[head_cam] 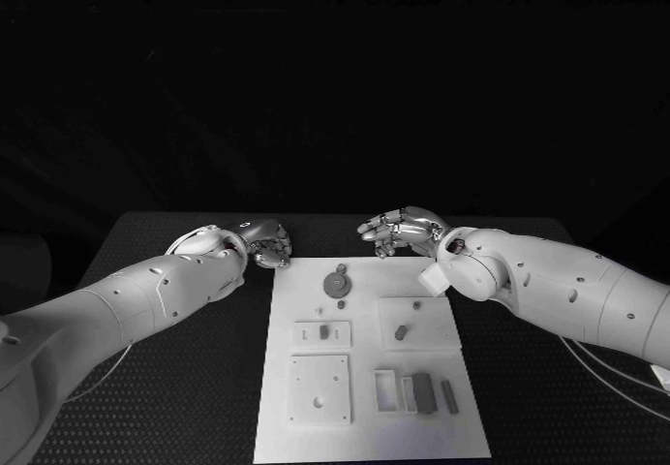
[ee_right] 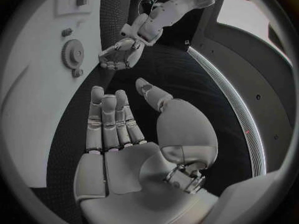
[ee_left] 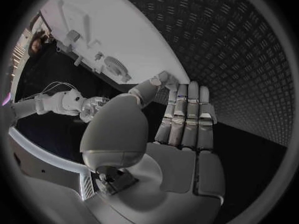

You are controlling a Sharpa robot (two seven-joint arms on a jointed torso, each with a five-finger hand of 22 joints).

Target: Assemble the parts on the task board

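The white task board lies lengthwise in the middle of the black table. Near its far end sits a grey gear; two small pegs stand in square plates in front of it. Grey blocks lie by a frame at the near right. My left hand hovers at the board's far left corner, and my right hand just beyond its far edge. Both hold nothing. In the left wrist view the left hand has straight fingers over the table, beside the board and gear. The right hand is likewise spread, near the gear.
A square plate with a hole sits at the board's near left. Black textured table stretches on both sides of the board. Thin cables trail under my right arm. The right wrist view shows the left hand across from the board.
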